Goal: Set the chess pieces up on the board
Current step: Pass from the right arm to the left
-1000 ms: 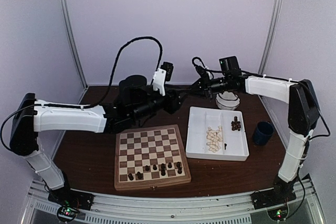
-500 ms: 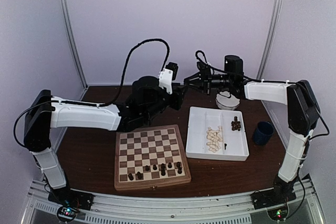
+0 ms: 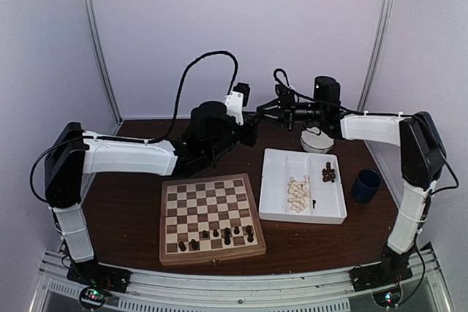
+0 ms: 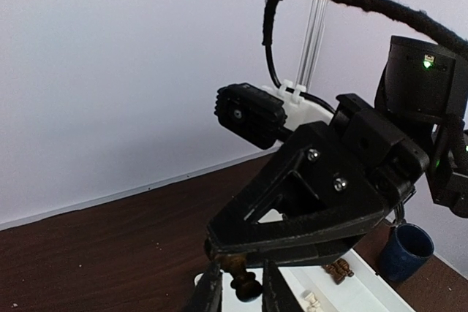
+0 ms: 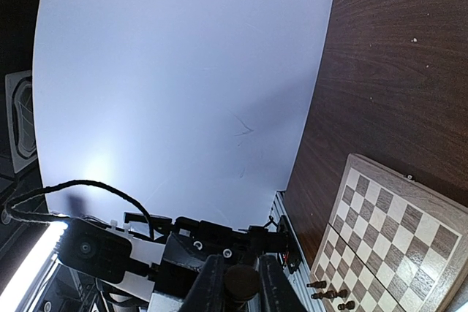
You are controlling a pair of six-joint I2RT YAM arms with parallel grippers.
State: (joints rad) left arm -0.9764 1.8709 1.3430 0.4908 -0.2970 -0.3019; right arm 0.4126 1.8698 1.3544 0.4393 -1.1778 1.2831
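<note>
Pale walls (image 3: 241, 27) all round, dark wood surface (image 3: 124, 202) far beneath both sets of fingers. Below the fingers and nearer the bases: board (image 3: 208, 199), its near rows partly filled with dark pieces (image 3: 219, 235), its far rows bare. Below the right arm, just beside the board: white tray (image 3: 272, 180), with cream pieces (image 3: 297, 193) and more dark ones heaped in separate compartments. Off the tray's right edge, a blue cup (image 3: 365, 184); behind the tray, a small white bowl (image 3: 316, 139).

Up in the air, tip to tip: right fingers (image 5: 240, 286) easing open on the upper end of one dark piece (image 4: 243, 281); left fingers (image 4: 240, 299) drawn narrow, one each side of its lower part. Cannot tell whether pressing on it or just shy.

Judged light, hard, turned smooth and round, so prone to twist or pop out of a pinch. Best taken at the narrow waist above the base, square on, and kept upright. Nothing between fingers and board; only the dark pieces standing there to knock over.
</note>
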